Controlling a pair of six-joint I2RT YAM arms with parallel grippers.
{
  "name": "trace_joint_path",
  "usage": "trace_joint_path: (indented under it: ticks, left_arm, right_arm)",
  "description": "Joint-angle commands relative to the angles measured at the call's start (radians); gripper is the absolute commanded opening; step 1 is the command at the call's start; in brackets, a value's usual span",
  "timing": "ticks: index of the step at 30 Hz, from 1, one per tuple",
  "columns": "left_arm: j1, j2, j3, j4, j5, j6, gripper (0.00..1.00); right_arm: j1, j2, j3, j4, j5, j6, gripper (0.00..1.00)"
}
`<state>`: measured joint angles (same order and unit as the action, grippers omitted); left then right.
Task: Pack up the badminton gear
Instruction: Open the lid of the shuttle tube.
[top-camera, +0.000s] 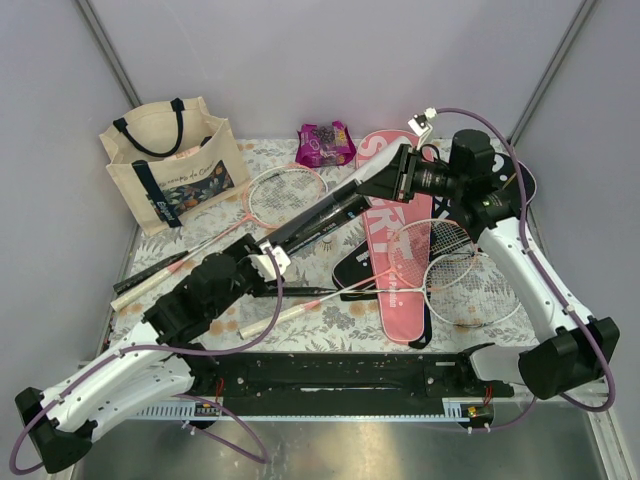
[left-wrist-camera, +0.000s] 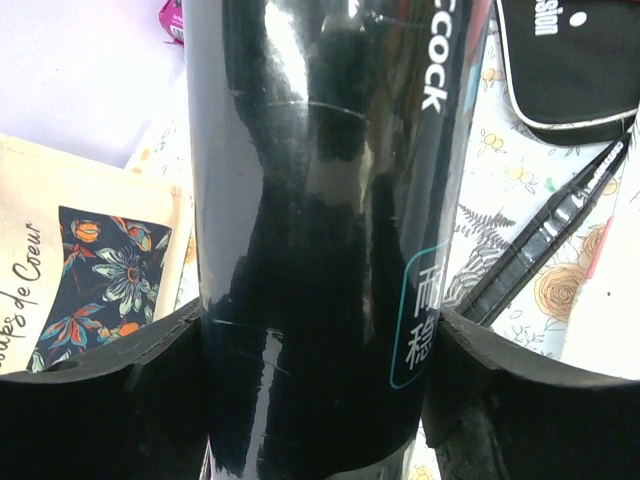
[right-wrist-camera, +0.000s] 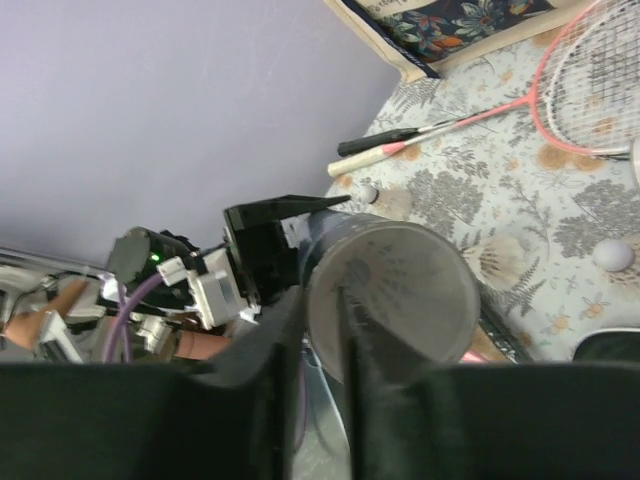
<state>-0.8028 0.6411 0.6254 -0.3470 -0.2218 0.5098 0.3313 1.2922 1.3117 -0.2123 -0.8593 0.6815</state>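
Observation:
A long black tube (top-camera: 320, 215) hangs slanted above the table, held at both ends. My left gripper (top-camera: 262, 255) is shut on its lower end; in the left wrist view the glossy tube (left-wrist-camera: 320, 200) fills the gap in the left gripper (left-wrist-camera: 320, 330). My right gripper (top-camera: 385, 180) is at the upper end. There the right gripper (right-wrist-camera: 312, 330) has its fingers at the edge of the tube's lid. A pink SPORT cover (top-camera: 395, 250), a black cover (top-camera: 355, 265) and rackets (top-camera: 450, 270) lie on the table. A shuttlecock (right-wrist-camera: 495, 262) lies below the tube.
The cream tote (top-camera: 170, 170) stands at the back left, with a pink-framed racket (top-camera: 287, 195) lying beside it. A purple snack packet (top-camera: 326, 143) sits at the back wall. Racket handles (top-camera: 150, 275) lie along the left edge.

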Motion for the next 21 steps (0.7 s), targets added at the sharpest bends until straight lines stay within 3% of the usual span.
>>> trace_joint_path:
  ticks: [1, 3, 12, 21]
  left_arm:
    - [-0.001, -0.008, 0.007, 0.117, 0.001, -0.016, 0.43]
    - [-0.001, -0.001, 0.007, 0.105, -0.025, -0.024, 0.41]
    - [-0.001, -0.032, -0.063, 0.158, -0.077, -0.027, 0.4]
    - [0.002, -0.04, -0.052, 0.138, -0.114, -0.031, 0.4]
  right_arm:
    - [0.003, 0.012, -0.031, 0.149, -0.113, 0.076, 0.07]
    - [0.002, 0.01, -0.026, 0.172, -0.113, 0.087, 0.0]
    - [-0.17, 0.015, 0.052, 0.301, -0.112, 0.219, 0.0]
    - [-0.245, 0.062, 0.054, 0.35, -0.152, 0.244, 0.0]
